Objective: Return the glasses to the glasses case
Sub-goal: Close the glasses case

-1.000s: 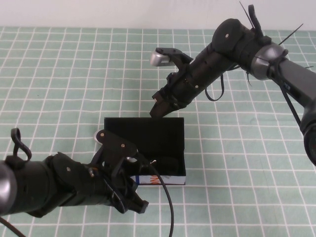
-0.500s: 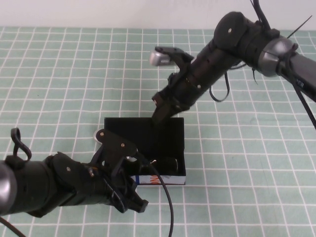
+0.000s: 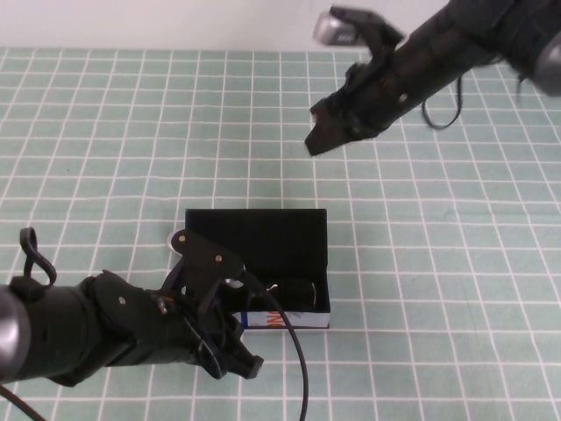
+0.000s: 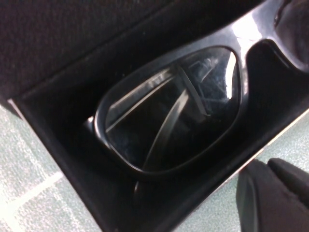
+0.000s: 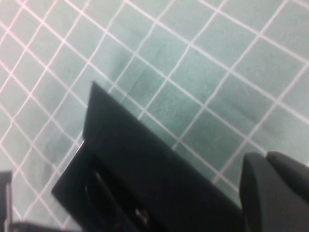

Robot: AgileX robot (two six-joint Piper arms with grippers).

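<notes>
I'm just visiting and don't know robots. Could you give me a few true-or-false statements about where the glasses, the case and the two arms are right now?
1. The glasses lie inside the case. True.
2. The case lid is shut. False: it stands open, with the black lining showing.
3. The right gripper is holding the glasses. False: it is shut on nothing, raised above the mat beyond the case.
4. The left gripper is at the near side of the case. True.
5. The case stands on a bare wooden table. False: it is on a green mat with a white grid.
</notes>
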